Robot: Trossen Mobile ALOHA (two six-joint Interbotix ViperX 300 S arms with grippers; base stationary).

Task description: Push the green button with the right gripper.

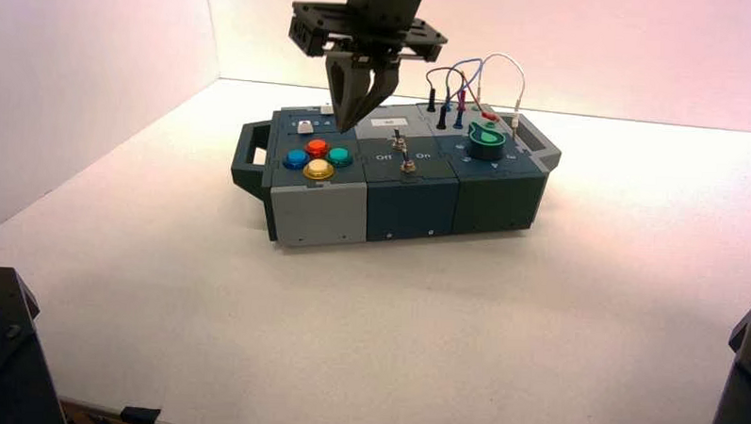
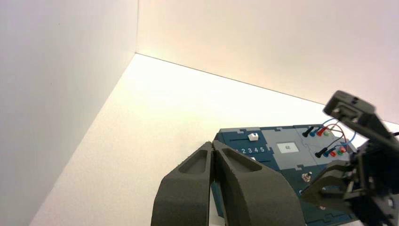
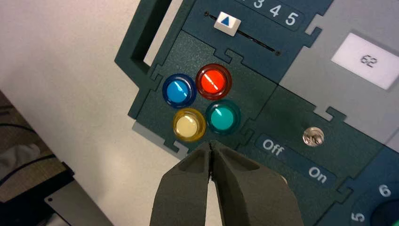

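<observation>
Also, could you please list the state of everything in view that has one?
Right gripper: shut, near the green button.
Green button: uncovered.
Left gripper: shut, left of the box.
Display: reads 62.
Slider by the numbers: near one end.

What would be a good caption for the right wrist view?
Closed fingers of the right gripper beside the green button, with blue, red and yellow buttons clustered around.

High view, clock around green button (image 1: 339, 157) | gap: below right gripper (image 1: 344, 131) | obstacles: red button (image 1: 316, 149) 10, yellow button (image 1: 319, 169) 8, switches (image 1: 408, 165) 3, wires (image 1: 522, 78) 2 o'clock
</observation>
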